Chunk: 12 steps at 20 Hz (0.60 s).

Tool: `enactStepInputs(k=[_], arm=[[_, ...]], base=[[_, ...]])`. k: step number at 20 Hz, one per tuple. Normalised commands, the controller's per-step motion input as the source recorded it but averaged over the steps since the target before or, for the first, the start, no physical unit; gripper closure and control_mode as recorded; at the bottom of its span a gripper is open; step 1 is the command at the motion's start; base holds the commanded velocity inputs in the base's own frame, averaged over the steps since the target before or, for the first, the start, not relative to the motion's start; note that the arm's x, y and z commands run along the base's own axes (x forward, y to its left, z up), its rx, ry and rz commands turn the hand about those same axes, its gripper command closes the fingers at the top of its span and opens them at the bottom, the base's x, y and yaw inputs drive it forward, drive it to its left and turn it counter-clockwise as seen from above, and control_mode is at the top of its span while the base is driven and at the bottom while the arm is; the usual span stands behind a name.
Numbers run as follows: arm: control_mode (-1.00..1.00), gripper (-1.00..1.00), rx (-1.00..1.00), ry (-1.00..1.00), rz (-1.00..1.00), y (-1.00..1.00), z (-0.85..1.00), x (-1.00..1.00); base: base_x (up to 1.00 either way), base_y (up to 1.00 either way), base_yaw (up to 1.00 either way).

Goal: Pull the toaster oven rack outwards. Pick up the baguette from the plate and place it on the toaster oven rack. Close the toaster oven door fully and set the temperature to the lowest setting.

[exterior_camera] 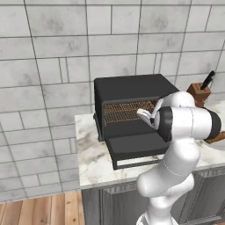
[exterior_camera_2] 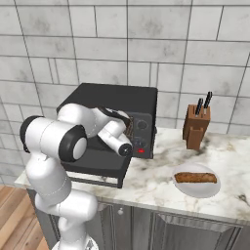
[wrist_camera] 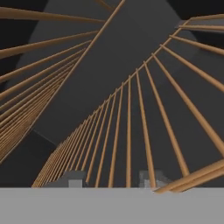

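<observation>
Nearest the cameras, the white arm rises in front of the cabinet and bends forward over the marble tabletop (exterior_camera_2: 156, 183). Its end effector (wrist_camera: 116, 179) reaches into the mouth of the toaster oven (exterior_camera: 127, 90). In the hand view two small grey fingertips (wrist_camera: 148, 178) stand at the near wires of the toaster oven rack (wrist_camera: 131, 127), one to each side of a few wires. Whether they are pinching a wire or merely standing around it I cannot tell.

The toaster oven door (exterior_camera: 134, 147) is folded down flat toward the front edge of the tabletop, its bar handle along the near side. Behind it the rack sits inside the cavity as a copper grid, seen in the left base view (exterior_camera: 127, 112), with its long axis running across the oven's width. From the hand view the wires fan out away from the camera into the dark cavity.

Off to the robot's right, well apart from the oven, a white plate (exterior_camera_2: 195, 188) lies on the tabletop with the baguette (exterior_camera_2: 195, 177) on it. The baguette's long axis runs left to right, roughly parallel to the tabletop's front edge.

Farther back, near the tiled wall, a brown knife block (exterior_camera_2: 196, 127) stands upright with dark handles sticking up. The oven's control strip with dark knobs and a red light (exterior_camera_2: 141, 151) faces the front, on the side toward the knife block.
</observation>
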Motion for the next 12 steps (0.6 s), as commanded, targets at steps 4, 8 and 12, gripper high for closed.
enactStepInputs(k=[4,8,12], arm=[[-1.00,1.00,0.00,0.01,0.02,0.00,-0.04,0.16],[-1.00,1.00,0.00,0.00,0.00,0.00,0.00,-0.04],[-1.00,1.00,-0.06,0.24,0.00,0.04,-0.22,-0.61]], base=[[0.00,0.00,0.00],[0.00,0.00,0.00],[0.00,0.00,0.00]])
